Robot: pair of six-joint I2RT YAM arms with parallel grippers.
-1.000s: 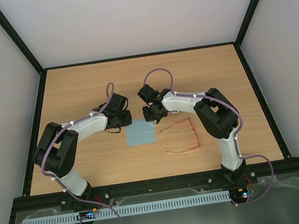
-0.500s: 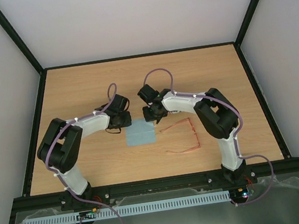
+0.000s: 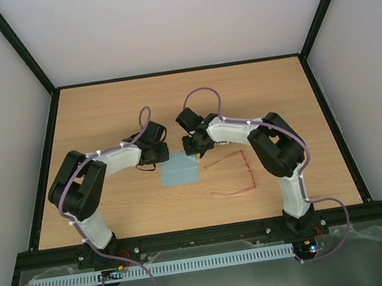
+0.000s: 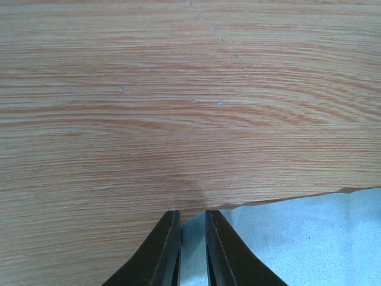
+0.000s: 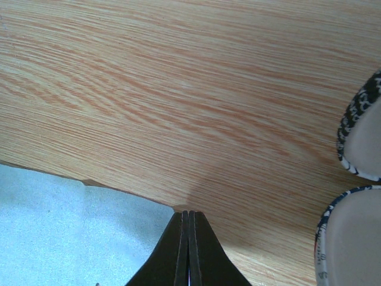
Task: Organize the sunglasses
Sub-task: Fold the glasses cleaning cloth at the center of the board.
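Wood surface (image 3: 100, 113), both arms bent in toward the middle. Light blue cloth (image 3: 179, 169) lies flat there. Sunglasses (image 3: 248, 170) sit unfolded on bare wood just right of it, nothing touching them. Left fingers (image 4: 168, 238) at the cloth's far left corner, narrow gap, cloth showing through it. Right fingers (image 5: 177, 250) pressed fully together at its far right corner.

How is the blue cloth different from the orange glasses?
The cloth is a flat, solid light-blue square; the sunglasses are a thin reddish-orange wire frame with the arms unfolded. The left gripper and right gripper are at the cloth's far corners; nothing touches the sunglasses. The cloth lies mid-table, the sunglasses to its right. Both lie flat on the wooden table.
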